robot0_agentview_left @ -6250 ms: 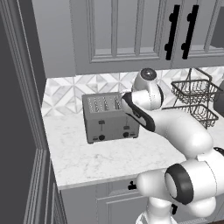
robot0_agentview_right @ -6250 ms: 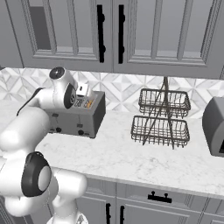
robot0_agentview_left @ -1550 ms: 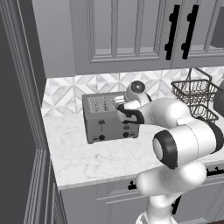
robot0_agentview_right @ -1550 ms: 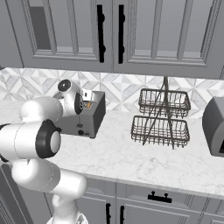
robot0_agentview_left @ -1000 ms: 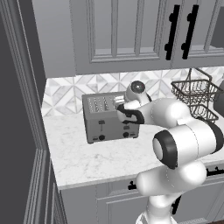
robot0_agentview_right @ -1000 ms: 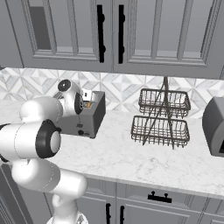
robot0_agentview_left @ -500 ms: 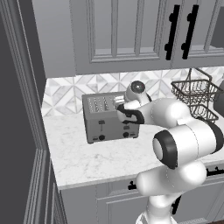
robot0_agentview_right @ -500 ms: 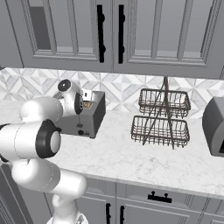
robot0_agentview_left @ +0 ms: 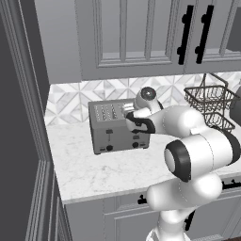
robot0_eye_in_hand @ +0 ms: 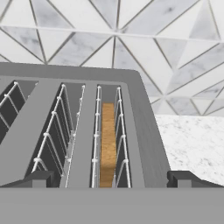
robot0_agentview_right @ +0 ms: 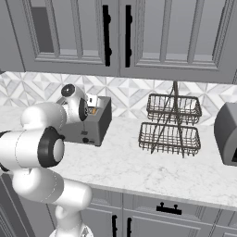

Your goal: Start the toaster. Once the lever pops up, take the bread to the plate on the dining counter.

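The grey metal toaster (robot0_agentview_left: 115,132) stands on the marble worktop against the tiled wall, with a black lever (robot0_agentview_left: 109,135) on its front face. In the hand view the bread (robot0_eye_in_hand: 107,144) shows its golden-brown crust edge, sunk in the toaster's (robot0_eye_in_hand: 144,131) right-hand slot. My gripper (robot0_eye_in_hand: 109,179) hangs open just above that slot, one dark fingertip on each side of it. From the right base view the gripper (robot0_agentview_right: 90,104) sits over the toaster's (robot0_agentview_right: 97,127) near end, where a bit of the bread (robot0_agentview_right: 93,111) shows. The plate and the dining counter are out of view.
A two-tier wire basket (robot0_agentview_right: 170,124) stands to the right of the toaster, and a grey appliance (robot0_agentview_right: 227,134) sits beyond it. Upper cabinets (robot0_agentview_left: 141,37) hang low over the worktop. A tall dark panel (robot0_agentview_left: 23,117) closes off the left side.
Since about six seconds ago the arm has refolded, and the hand, already over the toaster's top, has moved a little lower and toward the front. Nothing has moved in the last second and a half.
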Controlling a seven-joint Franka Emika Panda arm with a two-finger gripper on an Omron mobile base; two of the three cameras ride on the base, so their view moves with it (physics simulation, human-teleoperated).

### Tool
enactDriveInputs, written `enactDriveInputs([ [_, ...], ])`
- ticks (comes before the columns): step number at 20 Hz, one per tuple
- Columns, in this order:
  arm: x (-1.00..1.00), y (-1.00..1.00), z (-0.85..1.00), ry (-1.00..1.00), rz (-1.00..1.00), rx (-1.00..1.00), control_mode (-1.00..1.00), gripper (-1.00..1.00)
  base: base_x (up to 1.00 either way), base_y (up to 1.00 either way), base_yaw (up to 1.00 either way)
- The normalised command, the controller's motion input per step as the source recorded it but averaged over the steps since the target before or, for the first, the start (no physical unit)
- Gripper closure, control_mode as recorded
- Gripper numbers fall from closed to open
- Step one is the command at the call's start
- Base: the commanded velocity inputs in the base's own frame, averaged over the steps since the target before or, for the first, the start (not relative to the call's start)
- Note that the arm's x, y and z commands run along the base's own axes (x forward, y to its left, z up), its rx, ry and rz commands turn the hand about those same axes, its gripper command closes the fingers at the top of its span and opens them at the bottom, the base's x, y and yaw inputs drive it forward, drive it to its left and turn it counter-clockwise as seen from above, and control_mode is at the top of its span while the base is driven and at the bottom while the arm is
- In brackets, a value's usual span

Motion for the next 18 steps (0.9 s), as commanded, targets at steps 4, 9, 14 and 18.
enactDriveInputs([
  [4, 0.00, 0.00, 0.00, 0.00, 0.00, 0.00, -1.00, -1.00, 0.00, 0.00, 0.00],
  [9, 0.00, 0.00, 0.00, 0.00, 0.00, 0.00, -1.00, -1.00, 0.00, 0.00, 0.00],
  [14, 0.00, 0.00, 0.00, 0.00, 0.00, 0.00, -1.00, -1.00, 0.00, 0.00, 0.00],
  [18, 0.00, 0.00, 0.00, 0.00, 0.00, 0.00, -1.00, -1.00, 0.00, 0.00, 0.00],
])
